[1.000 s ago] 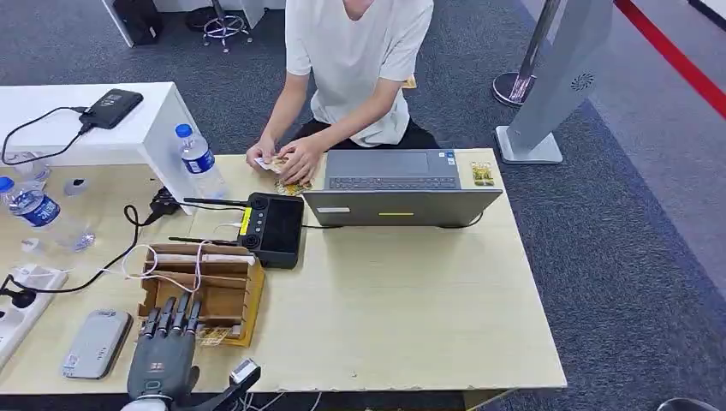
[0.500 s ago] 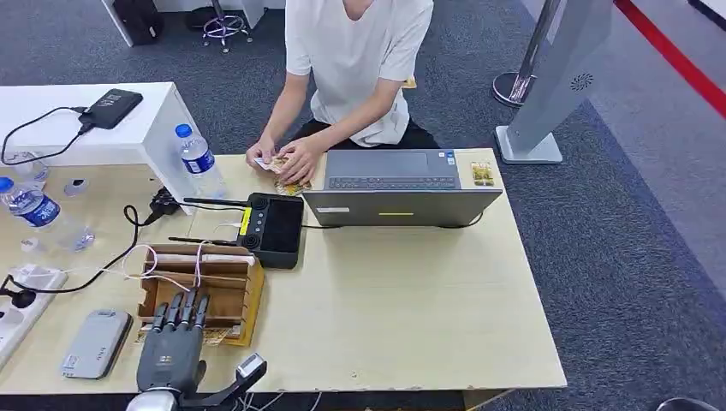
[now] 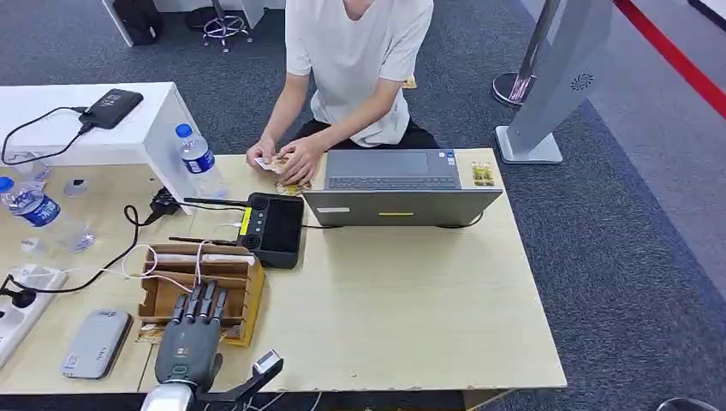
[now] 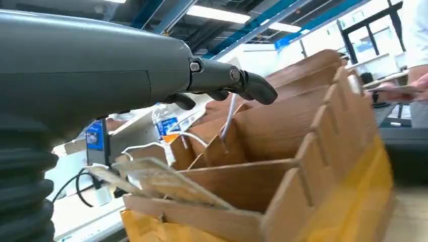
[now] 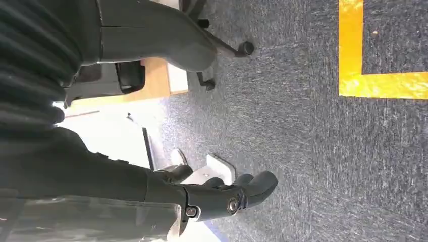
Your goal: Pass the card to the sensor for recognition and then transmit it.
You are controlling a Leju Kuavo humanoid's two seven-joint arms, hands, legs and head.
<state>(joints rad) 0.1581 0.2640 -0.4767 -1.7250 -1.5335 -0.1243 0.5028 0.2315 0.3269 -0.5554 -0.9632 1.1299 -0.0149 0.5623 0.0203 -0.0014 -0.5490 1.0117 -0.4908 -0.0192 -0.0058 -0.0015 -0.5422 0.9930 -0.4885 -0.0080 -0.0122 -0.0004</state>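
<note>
The left hand (image 3: 190,347) has crept forward and rightward since 1 second ago, when it sat nearer the table's front edge beside the grey device (image 3: 95,344). It now reaches over the near end of the wooden card rack (image 3: 229,276), fingers (image 3: 202,301) extended side by side, thumb tucked alongside the palm, nothing held. In the left wrist view the fingers (image 4: 236,83) hover above the rack's slotted dividers (image 4: 323,123), not touching them as far as I can tell. Nothing else has moved; the person's pose is unchanged.

The cards (image 4: 166,181) lean in the rack's nearest slot, just under the palm; a corner of them (image 3: 149,333) peeks out at the hand's 9 o'clock in the head view. More cards lie under the person's hands (image 3: 291,159) at the far edge of the table (image 3: 411,308), at 12 o'clock from the rack.

The right hand (image 5: 222,194) hangs below table height over grey carpet (image 5: 313,151), fingers loosely curled, nothing in it.

The black sensor unit (image 3: 274,227) sits just beyond the rack at 1 o'clock, nearly touching it, white cables (image 3: 163,265) draped across the rack's top. The laptop (image 3: 401,190) stands further at 2 o'clock. Bare tabletop runs wide from the rack toward 3 o'clock, right to the table's edge; at 9 o'clock the grey device and a power strip (image 3: 21,300) crowd the side.
</note>
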